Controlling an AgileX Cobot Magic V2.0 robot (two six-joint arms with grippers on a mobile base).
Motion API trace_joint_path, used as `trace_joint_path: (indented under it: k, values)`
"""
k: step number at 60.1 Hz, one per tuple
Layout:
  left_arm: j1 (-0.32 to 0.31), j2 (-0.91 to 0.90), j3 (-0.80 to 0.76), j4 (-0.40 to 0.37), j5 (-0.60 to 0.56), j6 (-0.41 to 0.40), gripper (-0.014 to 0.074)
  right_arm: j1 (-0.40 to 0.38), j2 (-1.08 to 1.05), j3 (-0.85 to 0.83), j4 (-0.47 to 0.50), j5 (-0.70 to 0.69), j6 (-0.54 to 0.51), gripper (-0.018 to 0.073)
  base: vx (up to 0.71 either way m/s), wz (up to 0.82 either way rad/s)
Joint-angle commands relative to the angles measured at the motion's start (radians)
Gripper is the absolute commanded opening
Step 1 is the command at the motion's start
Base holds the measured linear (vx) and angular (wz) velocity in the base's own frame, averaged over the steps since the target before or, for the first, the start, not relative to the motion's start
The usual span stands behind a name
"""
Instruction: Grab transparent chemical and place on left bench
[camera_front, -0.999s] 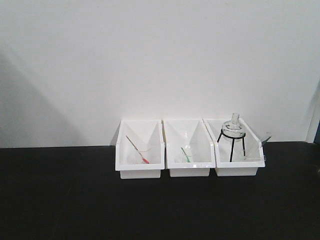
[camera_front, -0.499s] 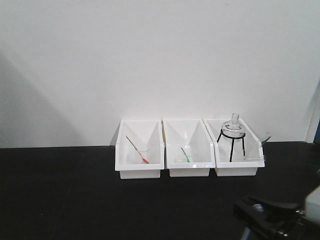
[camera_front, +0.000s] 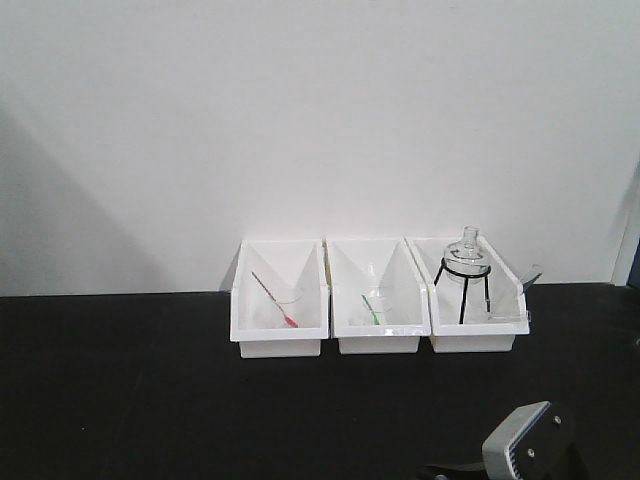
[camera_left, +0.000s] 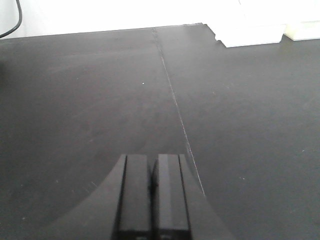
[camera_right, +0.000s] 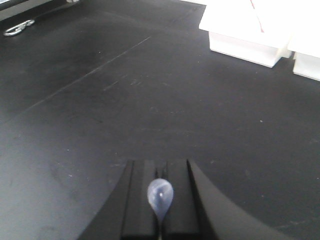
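Observation:
The transparent chemical is a small clear beaker in the front right corner of the right white bin, its pale rod leaning out to the upper right. It stands beside a round flask on a black stand. The grey housing and a bit of the black gripper of my right arm show in the front view, low and near. My right gripper is shut above the black table; a pale-blue drop-shaped spot lies over the seam of its jaws, and I cannot tell what it is. My left gripper is shut and empty over the table.
The left bin holds a beaker with a red rod. The middle bin holds one with a green rod. Bins show top right in both wrist views. A metal clip lies far left.
My right arm came into the front view at bottom right. Half a second ago its black gripper showed there; now the grey housing shows, lower, with a bit of the gripper at the bottom edge. The bins and beakers have not moved.

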Motion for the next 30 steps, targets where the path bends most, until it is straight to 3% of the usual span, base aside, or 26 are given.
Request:
trace_joint_path:
  k: [1,15,21,30]
  values:
    - [-0.002,-0.019,0.016,-0.001,-0.078,-0.008,-0.0003,0.000,-0.019,-0.033,0.033,-0.074,-0.011,0.0293,0.00,0.00]
    - [-0.002,-0.019,0.016,-0.001,-0.078,-0.008,-0.0003,0.000,-0.019,-0.033,0.033,-0.078,-0.008,0.0606,0.00,0.00]
    - [-0.002,-0.019,0.016,-0.001,-0.078,-0.008,-0.0003,0.000,-0.019,-0.033,0.033,-0.088,0.000,0.0640,0.00,0.00]
    - [-0.002,-0.019,0.016,-0.001,-0.078,-0.008,-0.0003,0.000,-0.019,-0.033,0.033,-0.092,0.079,0.0623,0.00,0.00]
